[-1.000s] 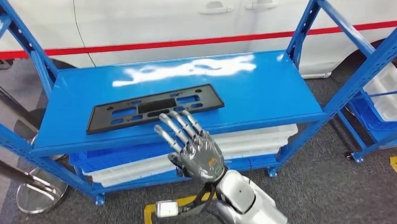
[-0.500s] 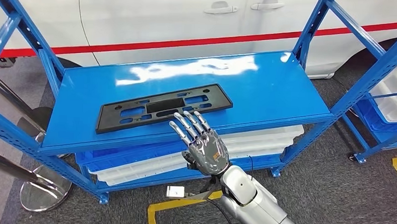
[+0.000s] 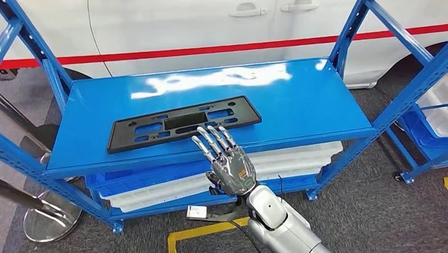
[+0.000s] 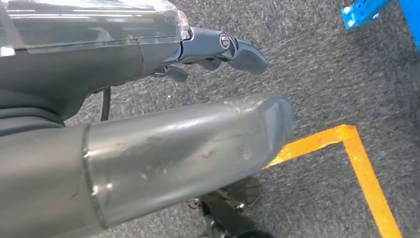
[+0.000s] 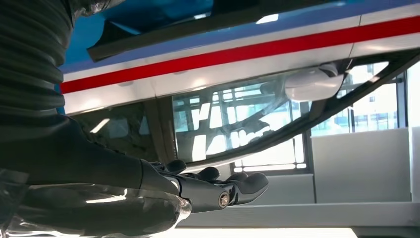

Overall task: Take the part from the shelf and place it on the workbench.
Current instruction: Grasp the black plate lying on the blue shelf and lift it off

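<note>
Right hand [image 3: 227,163] empty, fingers spread, tips over the near edge of the black part [image 3: 183,123]; flat on blue shelf [image 3: 301,101]; left hand [image 4: 148,124] hanging, grip unclear.

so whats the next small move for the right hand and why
Probably ease the right hand a little further forward and down over the near edge of the black part. The hand is open, fingers spread, fingertips just at the part's near edge, and it holds nothing yet. The part lies flat on the blue shelf, so the fingers likely need to get over that edge before closing.
</note>
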Available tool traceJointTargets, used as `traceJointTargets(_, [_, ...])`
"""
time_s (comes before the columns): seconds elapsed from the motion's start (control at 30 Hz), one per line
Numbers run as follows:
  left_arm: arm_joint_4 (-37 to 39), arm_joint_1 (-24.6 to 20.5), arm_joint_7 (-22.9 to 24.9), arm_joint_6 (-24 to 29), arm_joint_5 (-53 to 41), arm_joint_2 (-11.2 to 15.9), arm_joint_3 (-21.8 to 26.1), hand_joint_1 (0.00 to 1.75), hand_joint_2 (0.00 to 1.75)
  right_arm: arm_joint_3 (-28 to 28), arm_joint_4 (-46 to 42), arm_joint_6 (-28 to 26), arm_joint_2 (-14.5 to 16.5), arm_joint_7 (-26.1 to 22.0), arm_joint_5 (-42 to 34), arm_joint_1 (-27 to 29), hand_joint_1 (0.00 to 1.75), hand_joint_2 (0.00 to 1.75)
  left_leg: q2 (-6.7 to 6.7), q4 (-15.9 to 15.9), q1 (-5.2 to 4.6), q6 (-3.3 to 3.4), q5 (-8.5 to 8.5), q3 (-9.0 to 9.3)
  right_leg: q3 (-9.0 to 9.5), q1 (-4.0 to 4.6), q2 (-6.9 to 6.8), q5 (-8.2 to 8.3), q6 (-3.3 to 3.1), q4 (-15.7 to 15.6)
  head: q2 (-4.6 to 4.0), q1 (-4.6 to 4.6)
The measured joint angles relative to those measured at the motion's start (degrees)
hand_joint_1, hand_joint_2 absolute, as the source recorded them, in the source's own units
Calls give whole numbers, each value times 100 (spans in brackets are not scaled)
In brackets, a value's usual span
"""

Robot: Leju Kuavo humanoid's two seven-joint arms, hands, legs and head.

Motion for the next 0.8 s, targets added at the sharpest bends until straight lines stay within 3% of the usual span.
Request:
traceJointTargets(0.07, [2,3,1,-2,0,0,1,0,0,-1,13,0,0,-1,0,-3,0,175,-7,-12,-15,86,22,-8,-6,0,7,10,59,-7,0,-1])
traceJointTargets(0.13, [2,2,3,-11,-2,0,2,0,0,-3,28,3,0,-1,-10,-12,0,175,-1,-47,-11,177,54,1,-61,-21,9,-113,108,140,0,0])
traceJointTargets(0.2, [2,-4,11,-51,-15,1,20,0,0,-7,48,22,0,-1,-51,-22,0,175,6,-66,-14,245,72,-3,-326,-31,8,-456,139,729,0,1])
traceJointTargets(0.27, [2,-4,33,-110,-44,3,60,0,0,-9,79,46,0,-2,-118,-19,0,175,9,-62,-39,272,71,-20,-686,-30,8,-759,149,1464,0,0])
traceJointTargets(0.33, [2,-1,62,-155,-79,4,93,0,0,-9,109,57,0,-4,-174,-14,0,175,8,-57,-63,281,67,-22,-829,-24,8,-771,133,1727,0,0])
traceJointTargets(0.4, [2,-1,92,-191,-135,4,115,0,0,-10,125,62,0,-10,-219,-18,0,175,2,-55,-90,288,59,-4,-621,3,8,-457,69,1284,0,0])
traceJointTargets(0.43, [2,-1,104,-211,-168,3,126,0,0,-12,128,66,0,-15,-243,-24,0,175,-1,-55,-102,291,52,11,-422,30,8,-248,8,869,0,0])
traceJointTargets(0.5, [3,-5,120,-240,-241,-6,155,0,0,-17,128,91,6,-20,-288,-42,0,175,-3,-51,-122,269,35,16,-95,90,-6,-17,-105,187,0,-1])
traceJointTargets(0.57, [4,-9,128,-256,-301,-7,202,0,0,-20,126,127,18,-21,-323,-52,0,175,4,-56,-111,211,24,9,-20,132,-13,-16,-145,7,0,0])
traceJointTargets(0.67, [0,-22,150,-264,-394,19,252,0,0,-26,124,154,45,-22,-357,-58,0,175,16,24,-103,106,-52,4,55,84,-7,29,-169,-120,0,-2])
traceJointTargets(0.73, [-1,-30,178,-266,-439,34,268,0,0,-28,124,169,69,-23,-384,-66,0,175,17,500,-81,47,-307,-216,115,57,-19,39,-196,-180,0,-2])
traceJointTargets(0.8, [-1,-31,203,-266,-472,48,292,0,0,-28,127,192,83,-23,-401,-66,0,175,20,1224,-59,-6,-600,-612,129,55,-22,13,-212,-171,0,-2])
